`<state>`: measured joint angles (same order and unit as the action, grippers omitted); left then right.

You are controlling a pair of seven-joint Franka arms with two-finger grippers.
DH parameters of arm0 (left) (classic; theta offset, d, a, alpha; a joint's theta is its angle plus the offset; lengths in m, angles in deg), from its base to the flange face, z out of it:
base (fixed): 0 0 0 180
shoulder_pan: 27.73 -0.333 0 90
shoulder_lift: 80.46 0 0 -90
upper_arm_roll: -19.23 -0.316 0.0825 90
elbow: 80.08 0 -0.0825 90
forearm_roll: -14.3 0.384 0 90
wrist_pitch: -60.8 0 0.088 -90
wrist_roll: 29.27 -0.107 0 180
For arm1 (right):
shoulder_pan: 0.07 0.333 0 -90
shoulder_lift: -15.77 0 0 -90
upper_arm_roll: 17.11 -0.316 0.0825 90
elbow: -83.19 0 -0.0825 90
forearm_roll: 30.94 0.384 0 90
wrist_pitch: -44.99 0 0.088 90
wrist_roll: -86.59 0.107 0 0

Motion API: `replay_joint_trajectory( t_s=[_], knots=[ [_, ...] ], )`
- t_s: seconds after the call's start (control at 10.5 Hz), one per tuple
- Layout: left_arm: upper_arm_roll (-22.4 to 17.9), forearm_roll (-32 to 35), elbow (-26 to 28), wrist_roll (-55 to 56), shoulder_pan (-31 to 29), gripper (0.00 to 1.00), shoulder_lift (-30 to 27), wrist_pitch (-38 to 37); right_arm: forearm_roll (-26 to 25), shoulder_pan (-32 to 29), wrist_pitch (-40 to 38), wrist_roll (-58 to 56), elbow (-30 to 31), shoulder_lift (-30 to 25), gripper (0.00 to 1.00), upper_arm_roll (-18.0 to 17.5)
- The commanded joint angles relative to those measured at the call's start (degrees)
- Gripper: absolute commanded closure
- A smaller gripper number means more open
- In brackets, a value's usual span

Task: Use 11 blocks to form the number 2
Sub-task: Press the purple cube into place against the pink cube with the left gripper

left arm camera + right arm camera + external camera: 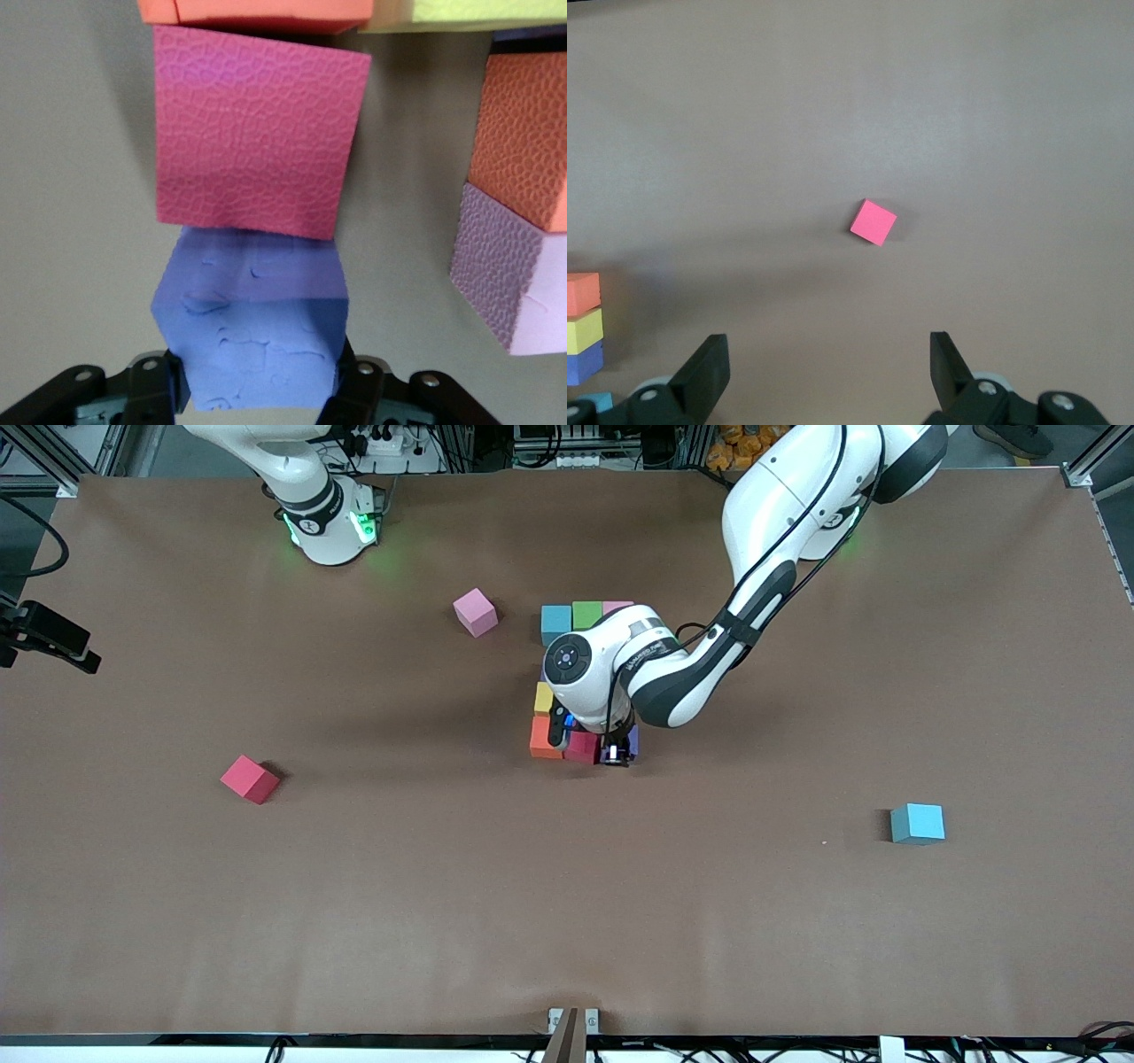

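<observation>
The blocks of the number 2 (567,691) lie mid-table, partly hidden under my left arm. A blue (555,623), a green (586,614) and a pink block (617,607) form the row farthest from the front camera. A yellow (543,698), an orange (545,739) and a red block (582,746) lie nearer. My left gripper (616,755) is shut on a purple-blue block (252,328) that sits against the red block (252,142) toward the left arm's end. My right gripper (828,363) is open and empty, high over the table, and waits.
Loose blocks lie apart from the figure: a pink one (476,612) toward the right arm's end, a red one (249,779) nearer the front camera, also in the right wrist view (873,221), and a light blue one (917,823) toward the left arm's end.
</observation>
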<state>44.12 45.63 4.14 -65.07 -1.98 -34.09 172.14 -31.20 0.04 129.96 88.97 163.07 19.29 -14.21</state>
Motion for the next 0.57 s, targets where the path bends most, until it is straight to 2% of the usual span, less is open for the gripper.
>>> replay_joint_trajectory(
  t_s=[0.0,0.48],
  knots=[
    [-0.10,1.97,-0.55,-0.24,0.35,0.99,0.90,0.72,0.00,-0.54,-0.51,0.86,-0.78,0.34,0.00,-0.53],
    [-0.10,2.50,-0.64,-0.06,0.26,0.99,1.52,2.57,0.00,-0.54,-0.51,0.86,-0.78,0.34,0.00,-0.53]
  ],
)
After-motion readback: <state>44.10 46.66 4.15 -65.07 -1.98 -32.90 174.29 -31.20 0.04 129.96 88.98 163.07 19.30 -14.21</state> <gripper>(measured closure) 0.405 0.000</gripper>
